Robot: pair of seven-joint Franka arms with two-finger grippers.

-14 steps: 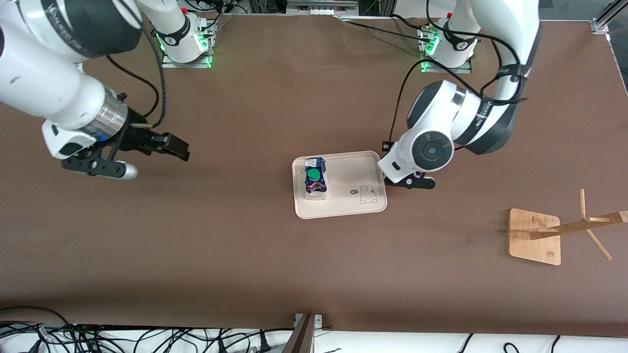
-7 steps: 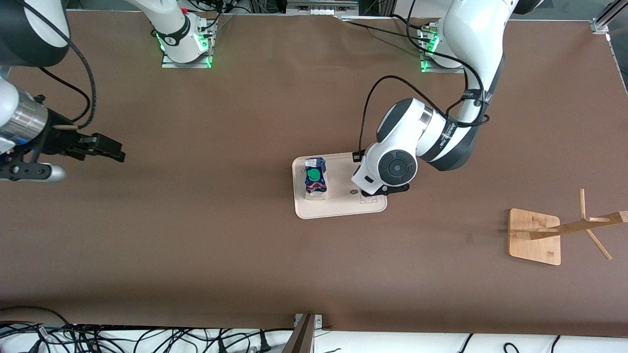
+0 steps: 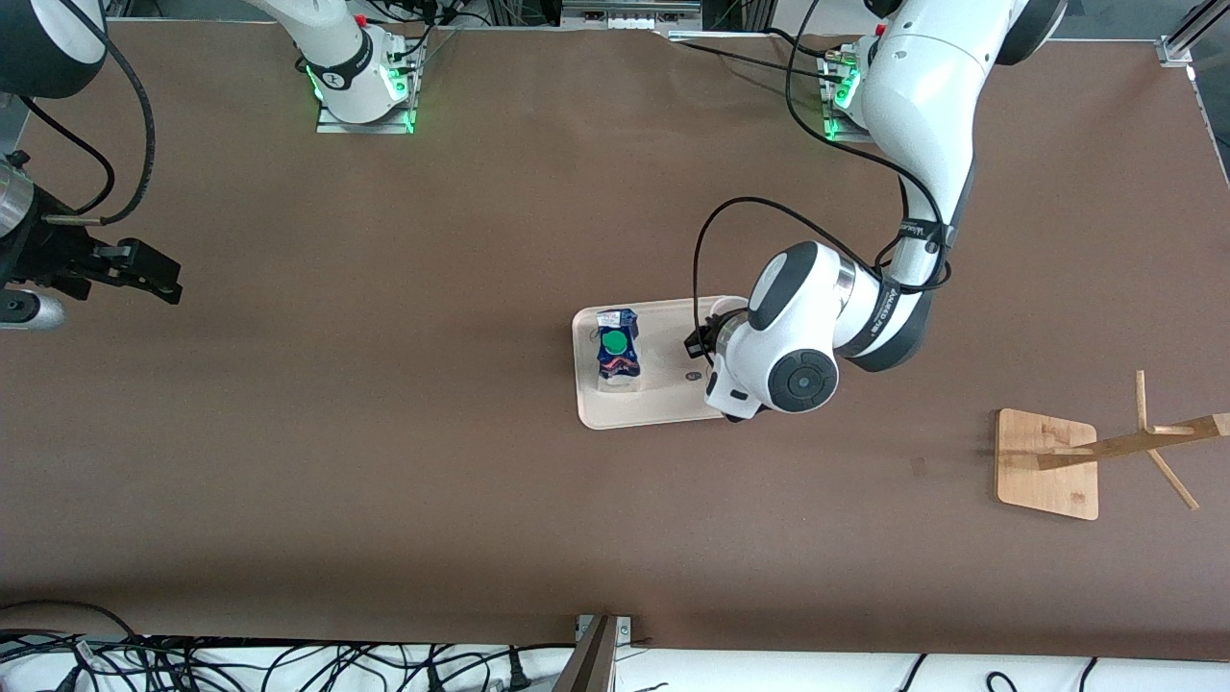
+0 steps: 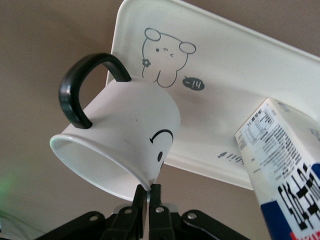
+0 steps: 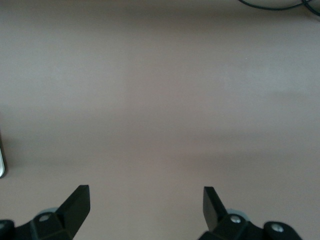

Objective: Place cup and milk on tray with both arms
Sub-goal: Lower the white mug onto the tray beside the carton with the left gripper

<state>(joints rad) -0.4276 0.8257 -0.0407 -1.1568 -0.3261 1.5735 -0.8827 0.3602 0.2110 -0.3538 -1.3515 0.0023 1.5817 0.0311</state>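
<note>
Your left gripper [image 4: 146, 192] is clamped on the rim of the cup [image 4: 117, 142], pinching the thin wall between its two fingers, and it hangs over the end of the tray [image 3: 663, 408] toward the left arm's end of the table. In the front view the arm's wrist covers that part of the tray at frame centre, so the cup itself is hidden there; the left wrist view shows it tilted, mouth toward the camera, black handle [image 4: 82, 85] sticking up and away from the fingers. The milk [image 3: 617, 351] already stands on the tray at the end toward the right arm, green cap up.

To finish well, level the cup so its base faces the tray before you lower, and aim for the bare patch near the bunny drawing [image 4: 162, 57], well apart from the milk. A rim pinch lets a mug swing, so descend slowly and release only once the base sits flat; I judge a tilted drop would tip it onto its side or knock the carton.

Your right gripper [image 5: 145, 202] waits with its fingers spread wide and nothing between them, at the left edge of the front view over bare table.

Writing: the cup shows part of a black smiley face. The tray has small lettering beside the bunny, too small to read. The milk's side panel carries fine print, also unreadable.
</note>
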